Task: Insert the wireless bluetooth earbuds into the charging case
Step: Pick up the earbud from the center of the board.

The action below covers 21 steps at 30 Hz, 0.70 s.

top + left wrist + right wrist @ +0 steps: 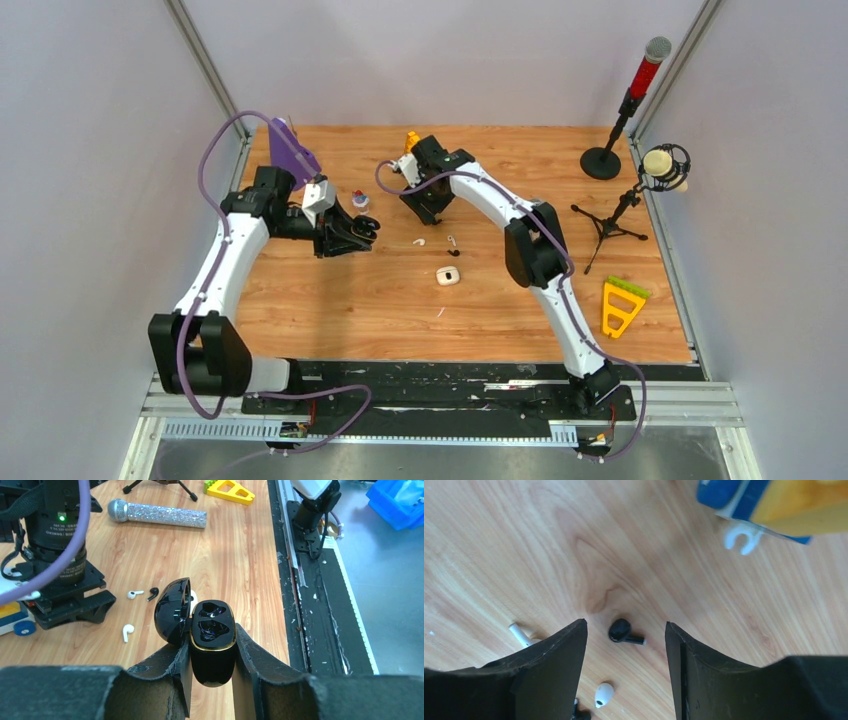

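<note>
My right gripper (626, 626) was spread above the table (574, 540), its jaws on either side of a black earbud (621, 630) and clear of it. A white earbud (603, 694) lay close by. Another white earbud (520, 632) was half hidden behind one finger (544, 670), and a dark bit at the bottom edge was cut off. My left gripper (211, 641) pinched the black case (212, 672), lid open. Both wells looked empty, though glare made that hard to judge. The white case (447, 276) sat apart.

arms (228, 262): white links, black joints | cables (203, 170): purple, looped | jaws: black, scuffed edges | wrist light (62, 517): green
</note>
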### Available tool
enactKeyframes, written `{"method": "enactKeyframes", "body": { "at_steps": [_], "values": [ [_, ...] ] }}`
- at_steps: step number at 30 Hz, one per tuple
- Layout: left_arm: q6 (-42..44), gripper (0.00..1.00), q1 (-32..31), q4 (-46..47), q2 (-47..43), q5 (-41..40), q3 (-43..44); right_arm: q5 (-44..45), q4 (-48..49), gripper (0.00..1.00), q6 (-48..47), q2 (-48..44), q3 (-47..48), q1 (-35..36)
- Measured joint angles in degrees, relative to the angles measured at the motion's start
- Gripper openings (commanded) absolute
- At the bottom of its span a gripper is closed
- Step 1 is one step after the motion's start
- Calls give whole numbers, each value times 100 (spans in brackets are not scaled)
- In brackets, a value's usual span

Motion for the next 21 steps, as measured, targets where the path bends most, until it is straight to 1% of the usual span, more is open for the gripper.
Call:
{"method": "enactKeyframes", "body": {
  "at_steps": [1,3,7,10,14,21],
  "values": [
    [-157,12,-2,168,-63,-7,-55,-17,101,61,35,-46,-81,-44],
    [-697,12,-24,787,-291,-76,-304,-13,328,61,66,-205,-348,-133],
    [-2317,12,-190,2704,-1021,-470,-1239,98,647,61,72,-444,-664,-251],
    [-3088,12,-275,3595,-1351,-693,-1604,249,918,62,72,-472,-782,-317],
    [-3517,12,-315,4118,-1346,-807,-1561,400,1132,62,57,-472,-979,-361],
    [-3711,11,-339,4367,-1272,-933,-1550,509,1360,61,-9,-496,-1270,-365]
  ]
}}
